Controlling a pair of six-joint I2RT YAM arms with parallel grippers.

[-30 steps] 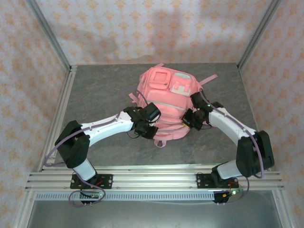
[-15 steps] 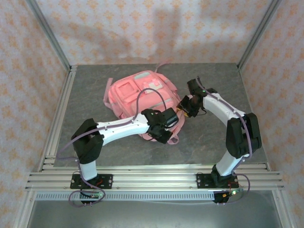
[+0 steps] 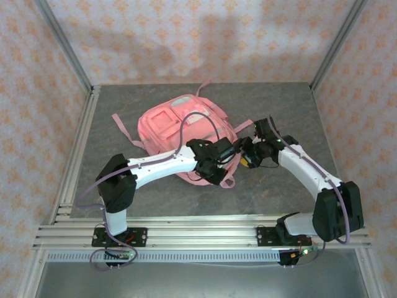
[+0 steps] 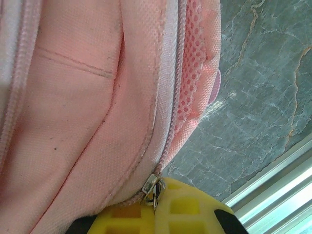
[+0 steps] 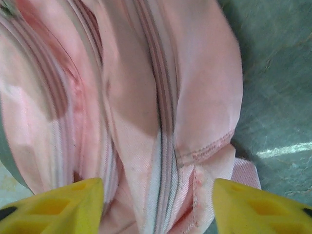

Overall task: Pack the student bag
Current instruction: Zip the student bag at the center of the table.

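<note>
Two white robot arms meet at the near right edge of the large, soft pink fabric student bag [image 3: 177, 127]. The bag lies flat on the grey marbled bench [image 3: 285, 105], a little left of centre, with its front pockets facing up and a pale mint patch [image 3: 184, 100] toward the back wall. One pink strap [image 3: 124, 127] trails onto the bench at the bag's left.

The left end effector [image 3: 224, 154] reaches over the bag's near side. In the left wrist view its yellow fingers [image 4: 165, 212] are pressed together at the bottom of the frame. They appear to be pinching the small metal zip pull [image 4: 153, 189] at the end of a zip line, though the contact itself is cut off at the frame's edge. Pink mesh trim [image 4: 192, 73] borders the bag where it meets the bench.

The right end effector [image 3: 249, 156] sits just beside the left one, at the bag's right edge. In the right wrist view its two yellow fingers [image 5: 53, 207] stand spread wide on either side of a loose fold of the bag, with a grey zip line [image 5: 163, 112] running between them.
</note>
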